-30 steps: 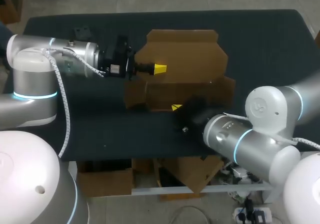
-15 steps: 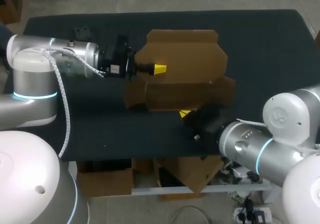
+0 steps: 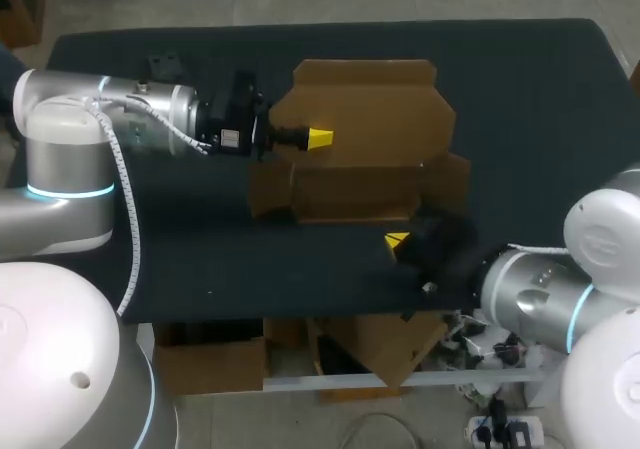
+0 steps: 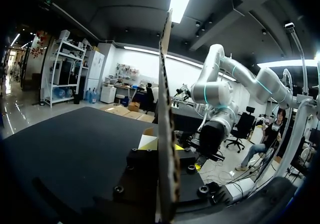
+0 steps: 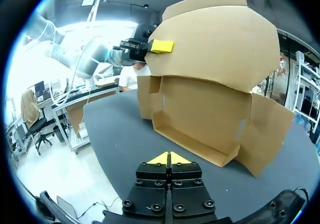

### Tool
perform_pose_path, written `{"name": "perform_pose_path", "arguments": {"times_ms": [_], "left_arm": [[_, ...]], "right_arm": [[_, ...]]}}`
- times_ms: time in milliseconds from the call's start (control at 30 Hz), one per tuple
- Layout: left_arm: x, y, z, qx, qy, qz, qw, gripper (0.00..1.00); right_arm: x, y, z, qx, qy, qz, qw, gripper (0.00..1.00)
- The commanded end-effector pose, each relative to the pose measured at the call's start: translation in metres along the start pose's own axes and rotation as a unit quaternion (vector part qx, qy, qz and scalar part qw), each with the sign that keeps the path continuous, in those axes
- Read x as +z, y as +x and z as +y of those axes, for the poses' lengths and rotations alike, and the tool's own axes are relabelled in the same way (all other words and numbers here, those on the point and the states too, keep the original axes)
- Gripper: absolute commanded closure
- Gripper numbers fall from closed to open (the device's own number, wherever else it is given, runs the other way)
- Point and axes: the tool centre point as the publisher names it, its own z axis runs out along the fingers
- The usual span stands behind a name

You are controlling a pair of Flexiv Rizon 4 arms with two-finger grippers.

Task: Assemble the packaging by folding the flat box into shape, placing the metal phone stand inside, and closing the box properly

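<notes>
Backing off from the front of the box (image 3: 360,159), my right gripper (image 3: 397,239) has drawn toward the near right edge of the table (image 3: 520,89), while my left arm has kept its place. The right fingers are pressed together with nothing between them, plain in the right wrist view (image 5: 168,158). My left gripper (image 3: 318,138) is clamped on the left edge of the tall back panel and holds it upright; in the left wrist view the panel's edge (image 4: 166,109) runs straight up between the fingers of the left gripper (image 4: 165,146). The box (image 5: 210,84) sits mid-table, half formed: a shallow tray with a low front wall, its side flaps splayed outward. I judge it light, thin cardboard, stiff across each panel but ready to bend at the creases and easily dented by a hard pinch, so the place to take it is a flap's free edge, close to its fold. Nothing stands between my right gripper and the tray, and my left gripper takes up the panel's left side. A small dark object (image 3: 165,66) lies near the far left corner; it may be the stand, but it is too small to tell.
</notes>
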Motion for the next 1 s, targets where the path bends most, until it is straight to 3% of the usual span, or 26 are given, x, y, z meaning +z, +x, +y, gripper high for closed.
{"name": "perform_pose_path", "arguments": {"times_ms": [33,600,900,1000], "left_arm": [[0.001,-0.001,0.005,0.000,0.000,-0.001,1.000,1.00],[0.001,-0.001,0.005,0.000,0.000,-0.001,1.000,1.00],[0.001,-0.001,0.005,0.000,0.000,-0.001,1.000,1.00],[0.001,-0.001,0.005,0.000,0.000,-0.001,1.000,1.00]], "right_arm": [[-0.024,-0.012,-0.002,-0.001,0.000,0.013,1.000,1.00],[-0.061,-0.031,-0.018,-0.014,-0.020,0.053,0.998,1.00],[-0.082,-0.048,-0.027,-0.016,-0.012,0.052,0.998,1.00],[-0.087,-0.055,-0.030,-0.017,-0.009,0.055,0.998,0.91]]}}
